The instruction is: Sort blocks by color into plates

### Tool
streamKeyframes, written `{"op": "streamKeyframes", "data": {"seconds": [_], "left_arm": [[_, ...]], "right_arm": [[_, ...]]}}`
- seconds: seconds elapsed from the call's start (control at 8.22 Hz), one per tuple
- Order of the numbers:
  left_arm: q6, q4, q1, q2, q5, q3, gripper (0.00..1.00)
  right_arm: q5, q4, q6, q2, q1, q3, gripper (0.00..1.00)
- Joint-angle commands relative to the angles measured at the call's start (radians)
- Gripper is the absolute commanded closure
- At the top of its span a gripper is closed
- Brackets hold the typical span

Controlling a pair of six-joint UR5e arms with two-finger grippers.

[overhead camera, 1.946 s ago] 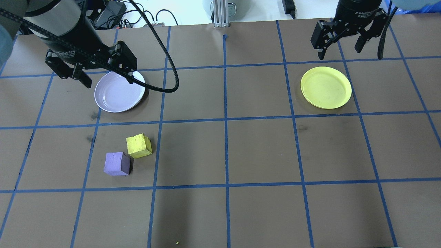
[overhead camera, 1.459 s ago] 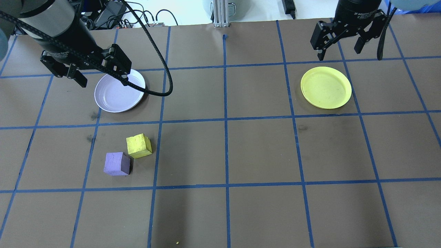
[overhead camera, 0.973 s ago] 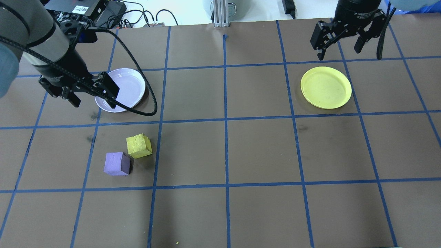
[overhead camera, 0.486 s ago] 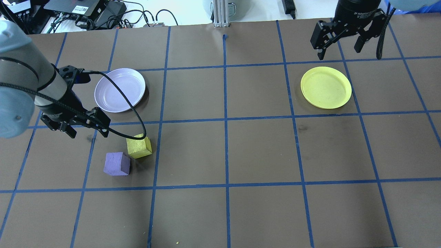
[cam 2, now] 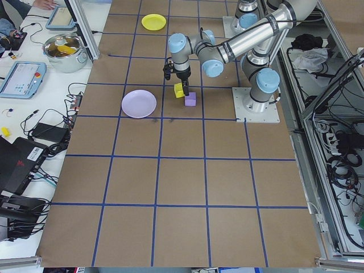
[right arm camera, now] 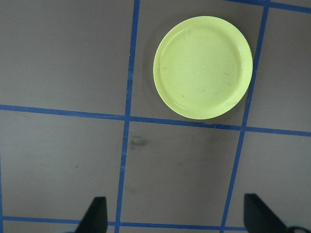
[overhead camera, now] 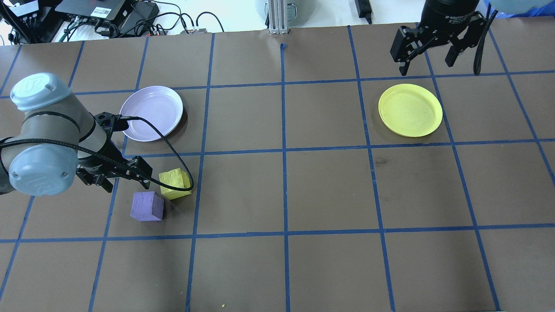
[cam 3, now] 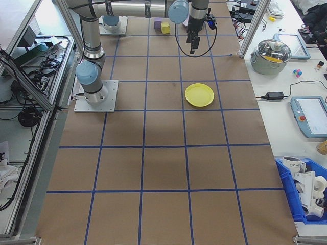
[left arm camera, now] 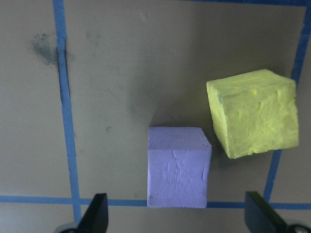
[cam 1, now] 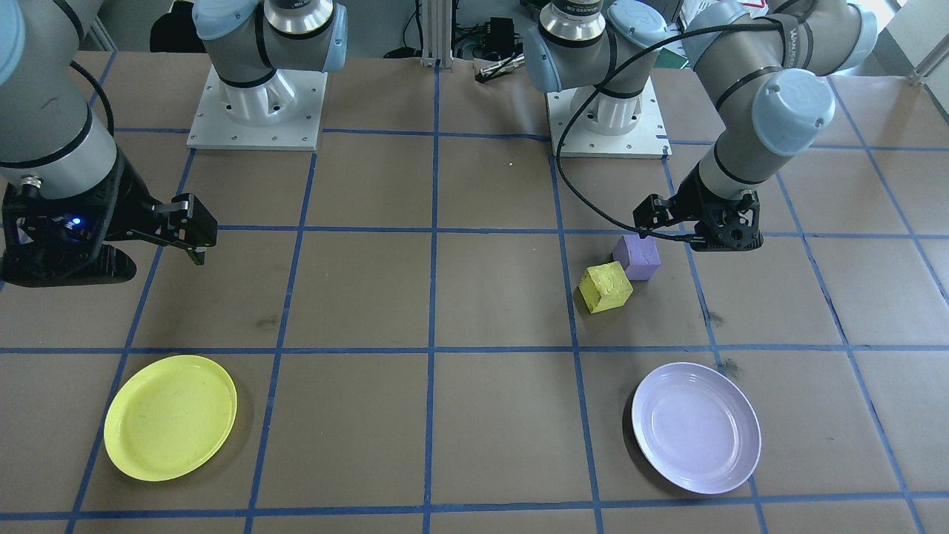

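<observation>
Nothing is sorted yet: both plates are bare and both blocks sit on the bench [overhead camera: 329, 190].

The left end effector [overhead camera: 123, 175] hangs low above the blocks with its two fingers spread wide and nothing between them. In its wrist view the fingertips [left arm camera: 97, 216] show at the bottom edge, and the purple block [left arm camera: 179, 166] lies just ahead of them, roughly centred in the gap but not yet between the fingers. The yellow block [left arm camera: 252, 112] sits ahead and off to one side of that, just beside the purple one; whether the two touch at a corner cannot be told. The lavender plate [overhead camera: 151, 113] lies near this end effector, a short way beyond the blocks on the far side of the bench.

The right end effector [overhead camera: 428, 47] is also wide open and empty, held high, and the yellow plate [right arm camera: 203, 67] lies ahead of it in its wrist view, well apart from both blocks.

Judging from the alignment, the step in hand is the approach to the purple block, with the grasp not yet made. Left to do: close on the purple block, carry it to the lavender plate, then move the yellow block across the bench to the yellow plate.
</observation>
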Motion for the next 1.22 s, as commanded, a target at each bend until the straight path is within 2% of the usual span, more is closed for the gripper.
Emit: {"op": "streamKeyframes", "data": {"seconds": [0.0, 0.49, 0.85, 1.09], "left_arm": [[-0.020, 0.035, 0.002, -0.089, 0.003, -0.019, 0.00], [-0.017, 0.035, 0.001, -0.108, 0.006, -0.050, 0.00], [-0.008, 0.031, 0.001, -0.132, 0.037, -0.056, 0.00], [0.015, 0.032, 0.001, -0.125, 0.026, -0.054, 0.15]], "right_arm": [[0.000, 0.000, 0.000, 0.001, 0.000, 0.000, 0.00], [0.002, -0.011, 0.002, -0.008, 0.000, 0.040, 0.00], [0.002, -0.011, 0.000, -0.008, 0.000, 0.040, 0.00], [0.002, -0.015, 0.002, -0.007, 0.000, 0.040, 0.00]]}}
